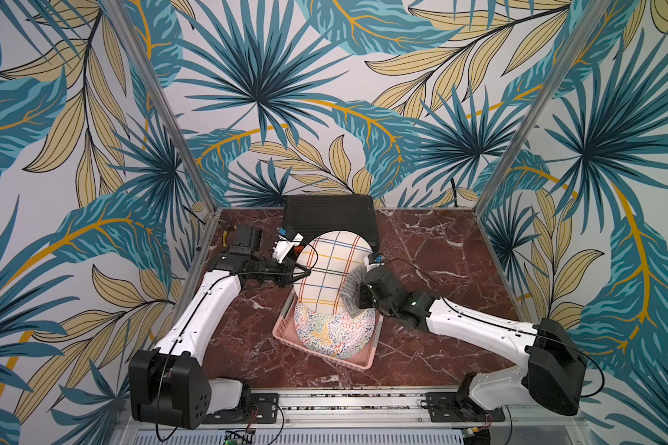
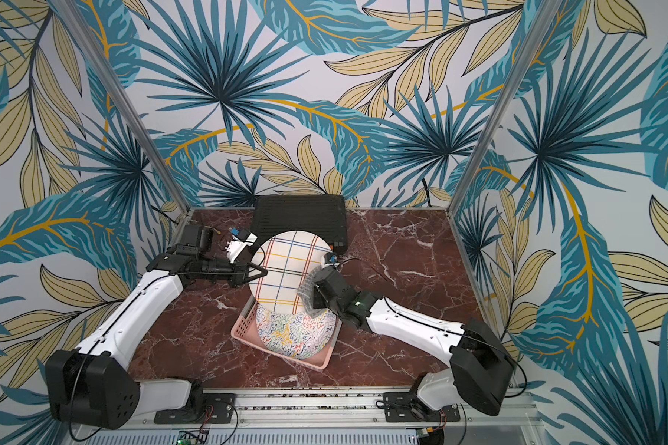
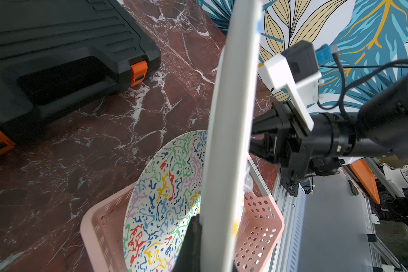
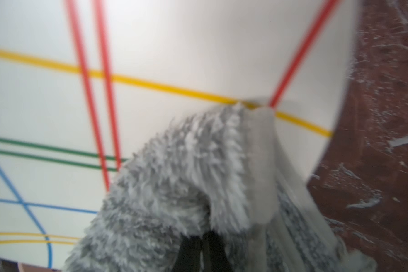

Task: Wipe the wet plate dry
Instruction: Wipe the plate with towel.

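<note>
Your left gripper [image 1: 304, 272] is clamped on the striped plate [image 1: 324, 266] at its 9 o'clock rim, holding it upright over the pink basket [image 1: 282, 329]. Your right gripper [image 4: 201, 252] pinches the grey cloth [image 1: 348, 288] against the plate's face near 4 o'clock. Wiping looks under way, with much of the face probably left.

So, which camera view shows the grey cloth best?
The right wrist view: the grey cloth shows close up, against the striped plate. Both top views show only a small folded part. In the left wrist view the plate mostly hides it.
</note>
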### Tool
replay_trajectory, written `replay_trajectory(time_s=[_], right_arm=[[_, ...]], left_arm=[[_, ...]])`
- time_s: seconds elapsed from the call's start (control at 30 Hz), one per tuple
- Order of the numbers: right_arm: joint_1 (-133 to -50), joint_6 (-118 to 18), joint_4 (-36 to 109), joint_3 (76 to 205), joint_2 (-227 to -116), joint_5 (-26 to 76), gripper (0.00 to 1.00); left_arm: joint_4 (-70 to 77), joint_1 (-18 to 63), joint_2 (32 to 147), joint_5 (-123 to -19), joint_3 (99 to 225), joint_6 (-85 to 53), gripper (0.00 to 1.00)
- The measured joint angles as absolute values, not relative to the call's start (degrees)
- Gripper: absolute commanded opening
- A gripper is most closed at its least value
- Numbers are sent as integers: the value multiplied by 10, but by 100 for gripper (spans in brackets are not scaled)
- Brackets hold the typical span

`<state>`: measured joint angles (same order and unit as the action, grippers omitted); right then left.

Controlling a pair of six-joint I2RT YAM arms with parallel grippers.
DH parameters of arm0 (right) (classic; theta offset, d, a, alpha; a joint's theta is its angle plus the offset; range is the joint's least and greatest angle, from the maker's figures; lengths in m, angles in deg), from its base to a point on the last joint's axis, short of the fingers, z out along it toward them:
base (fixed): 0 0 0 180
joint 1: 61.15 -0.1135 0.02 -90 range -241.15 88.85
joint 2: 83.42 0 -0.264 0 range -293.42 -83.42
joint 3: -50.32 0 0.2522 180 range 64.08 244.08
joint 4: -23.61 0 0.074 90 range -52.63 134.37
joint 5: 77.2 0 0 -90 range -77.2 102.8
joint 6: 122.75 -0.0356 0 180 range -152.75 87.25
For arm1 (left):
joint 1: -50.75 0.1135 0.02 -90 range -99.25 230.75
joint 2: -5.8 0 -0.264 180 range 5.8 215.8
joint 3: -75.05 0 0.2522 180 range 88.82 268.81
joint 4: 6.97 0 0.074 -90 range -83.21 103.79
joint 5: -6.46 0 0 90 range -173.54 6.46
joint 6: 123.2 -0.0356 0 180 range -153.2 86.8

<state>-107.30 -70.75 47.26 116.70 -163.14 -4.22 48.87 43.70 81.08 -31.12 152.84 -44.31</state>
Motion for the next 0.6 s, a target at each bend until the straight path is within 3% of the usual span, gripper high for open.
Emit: replay_trajectory(time_s=[0.37,0.6], right_arm=[[-901,-718,532,1176,-1552,-8,0],[-821,-693,632,1368,-1560,110,0]], left_arm=[[573,433,795,-259,1560,-492,0],[628,406,777,-288,1595,-570,0]])
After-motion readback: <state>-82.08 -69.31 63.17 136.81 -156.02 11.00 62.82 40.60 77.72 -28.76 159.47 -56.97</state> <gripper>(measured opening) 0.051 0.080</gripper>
